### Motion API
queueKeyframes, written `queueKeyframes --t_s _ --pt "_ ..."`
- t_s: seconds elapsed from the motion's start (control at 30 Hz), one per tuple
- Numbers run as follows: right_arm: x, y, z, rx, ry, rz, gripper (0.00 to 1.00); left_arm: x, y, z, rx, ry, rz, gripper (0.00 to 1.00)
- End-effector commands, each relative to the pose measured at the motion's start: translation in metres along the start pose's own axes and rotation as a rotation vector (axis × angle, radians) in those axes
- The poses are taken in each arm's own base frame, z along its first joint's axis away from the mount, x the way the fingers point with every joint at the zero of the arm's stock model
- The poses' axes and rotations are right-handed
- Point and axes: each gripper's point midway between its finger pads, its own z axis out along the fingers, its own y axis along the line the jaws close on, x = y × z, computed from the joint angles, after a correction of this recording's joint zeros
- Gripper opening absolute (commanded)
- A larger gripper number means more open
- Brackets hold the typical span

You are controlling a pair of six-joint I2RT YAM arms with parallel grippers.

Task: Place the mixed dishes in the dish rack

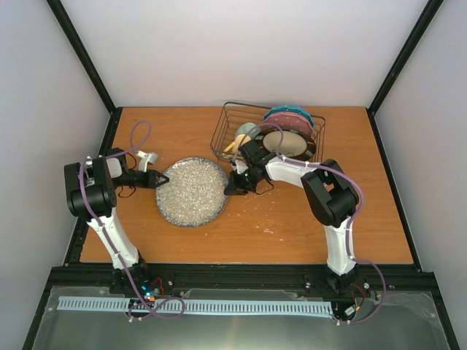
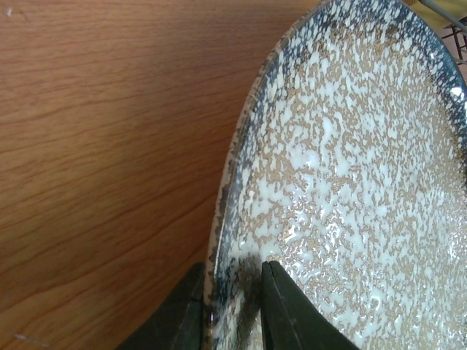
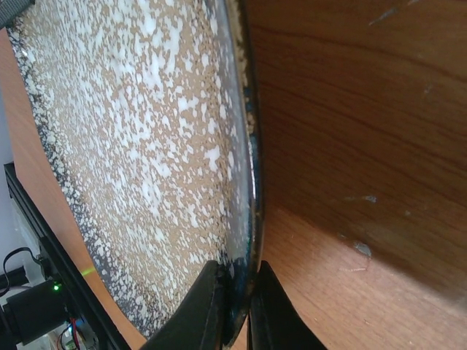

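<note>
We are judging the load as nearly finished: five of the six dishes are already sitting in the dish rack (image 1: 222, 125) at the far side of the surface (image 1: 306, 219). Only the largest grey speckled plate (image 1: 193, 191) is waiting outside it, near the rack's front-left corner and between the two arms. From above it is looking flat and face up, and we cannot tell whether it is resting on the wood or being raised a touch. The right fingers (image 3: 193, 321) are pinching its right rim, drawn narrow with the edge held between them. The left fingers (image 2: 292, 324) are straddling the opposite rim, one outside the edge and one over the speckled face; they are set narrow, but we cannot tell whether they are truly clamping. What is remaining, in our judgement, is lifting this plate, tipping it on edge and slotting it among the dividers. Inside the rack, the teal white-dotted plate (image 1: 298, 112) is standing on edge at the back. The pink white-dotted plate (image 1: 286, 121) is standing just in front of it, and the dark-rimmed cream plate (image 1: 286, 142) is nearest us, so all three are filling the right half. The pale green bowl (image 1: 246, 131) and yellow mug (image 1: 233, 144) are sitting close together in the left half, so room for the big plate is looking tight.
</note>
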Motion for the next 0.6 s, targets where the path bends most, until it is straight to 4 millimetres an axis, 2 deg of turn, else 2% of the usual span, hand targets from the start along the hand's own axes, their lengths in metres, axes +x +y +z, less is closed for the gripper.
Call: queueKeyframes --t_s 0.0,0.2,0.3,0.37,0.57 --pt "-0.028 0.108 -0.016 -0.280 -0.162 -0.419 0.03 0.005 -0.092 0.024 0.328 0.026 -0.017 0.01" --pt "-0.024 0.116 -0.021 -0.322 -0.166 -0.442 0.03 -0.018 -0.131 0.012 0.280 -0.034 0.160 0.01" --pt "-0.023 0.121 -0.023 -0.352 -0.171 -0.456 0.04 -0.025 -0.158 0.012 0.294 -0.038 0.238 0.01" --pt "-0.023 0.124 -0.025 -0.370 -0.177 -0.461 0.05 -0.027 -0.170 0.015 0.297 -0.031 0.265 0.01" --pt "-0.023 0.135 -0.033 -0.422 -0.210 -0.481 0.15 -0.030 -0.185 0.022 0.320 -0.017 0.300 0.01"
